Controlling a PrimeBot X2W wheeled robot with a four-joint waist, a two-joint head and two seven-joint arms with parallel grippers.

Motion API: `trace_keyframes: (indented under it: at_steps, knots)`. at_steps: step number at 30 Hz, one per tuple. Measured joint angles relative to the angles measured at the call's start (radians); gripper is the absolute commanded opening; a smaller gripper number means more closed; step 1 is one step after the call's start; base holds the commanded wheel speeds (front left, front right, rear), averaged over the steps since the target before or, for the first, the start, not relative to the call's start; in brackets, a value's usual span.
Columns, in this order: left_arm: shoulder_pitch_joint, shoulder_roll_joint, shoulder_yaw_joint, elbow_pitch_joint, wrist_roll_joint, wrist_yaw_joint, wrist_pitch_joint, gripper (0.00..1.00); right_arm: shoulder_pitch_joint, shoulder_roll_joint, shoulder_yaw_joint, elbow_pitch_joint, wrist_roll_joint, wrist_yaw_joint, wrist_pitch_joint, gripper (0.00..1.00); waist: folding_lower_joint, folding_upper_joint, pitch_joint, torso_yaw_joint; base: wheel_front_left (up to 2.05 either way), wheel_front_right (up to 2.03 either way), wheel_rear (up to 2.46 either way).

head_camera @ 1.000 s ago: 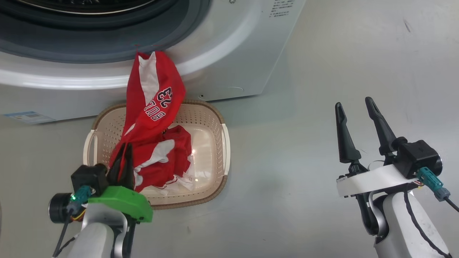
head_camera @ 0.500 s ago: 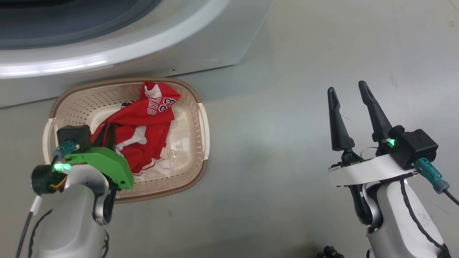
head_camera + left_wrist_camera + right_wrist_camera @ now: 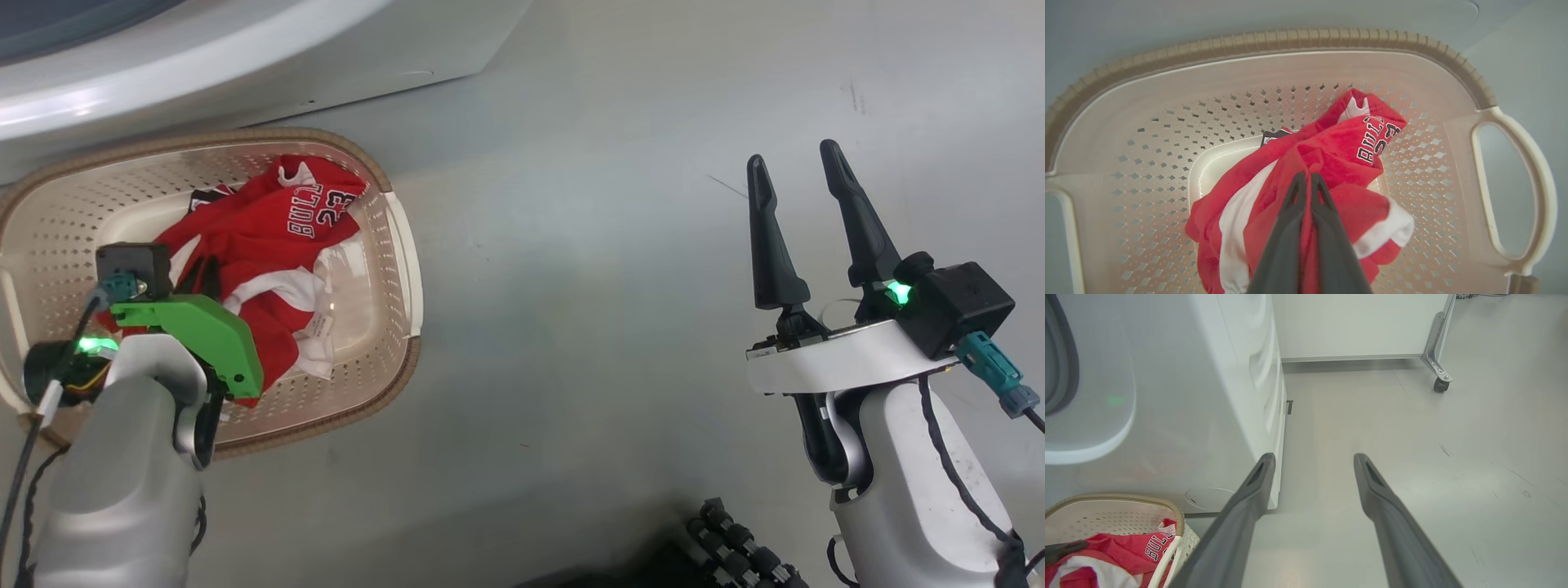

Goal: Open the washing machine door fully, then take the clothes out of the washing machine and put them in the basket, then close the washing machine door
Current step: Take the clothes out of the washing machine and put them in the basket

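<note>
Sitting on grey floor (image 3: 612,269), basket (image 3: 403,245) w/ clothes (image 3: 261,233) beside washing machine (image 3: 245,49).

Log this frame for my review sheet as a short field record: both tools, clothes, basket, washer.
left tool: shut on the clothes, down inside the basket
right tool: open, empty, above the floor
clothes: red with white trim, bunched inside the basket
basket: on the floor, close in front of the washing machine
washing machine: white body, grey seal at the view's edge
</note>
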Motion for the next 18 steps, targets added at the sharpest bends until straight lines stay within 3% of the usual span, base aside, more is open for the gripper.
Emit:
trace_keyframes:
  at_steps: [11, 12, 14, 16, 18]
  knots:
    - [-0.089, 0.03, 0.016, 0.108, 0.003, -0.01, -0.047, 0.0, -0.023, 0.005, -0.006, 0.0, 0.0, 0.004, 0.0, 1.0, 0.0001, 0.0, 0.053, -0.023, 0.0, 0.0, 0.0]
    - [-0.089, 0.026, 0.023, 0.12, -0.006, -0.01, -0.048, 0.12, -0.023, 0.005, -0.006, 0.001, 0.0, 0.004, 0.0, 1.0, 0.0001, 0.0, 0.052, -0.023, 0.0, 0.0, 0.0]
    - [-0.089, 0.024, 0.032, 0.137, -0.009, -0.01, -0.061, 0.6, -0.023, 0.006, -0.006, 0.002, 0.0, 0.004, 0.0, 1.0, 0.0001, 0.0, 0.05, -0.022, 0.0, 0.0, 0.0]
    - [-0.089, 0.022, 0.032, 0.151, -0.012, -0.012, -0.081, 1.0, -0.024, 0.007, -0.011, 0.004, 0.0, 0.004, 0.0, 1.0, 0.0, 0.0, 0.048, -0.02, 0.0, 0.0, 0.0]
    - [-0.09, 0.013, 0.034, 0.165, -0.016, -0.017, -0.097, 1.0, -0.024, 0.007, -0.018, 0.008, 0.0, 0.004, 0.0, 1.0, 0.0, 0.0, 0.043, -0.015, 0.0, 0.0, 0.0]
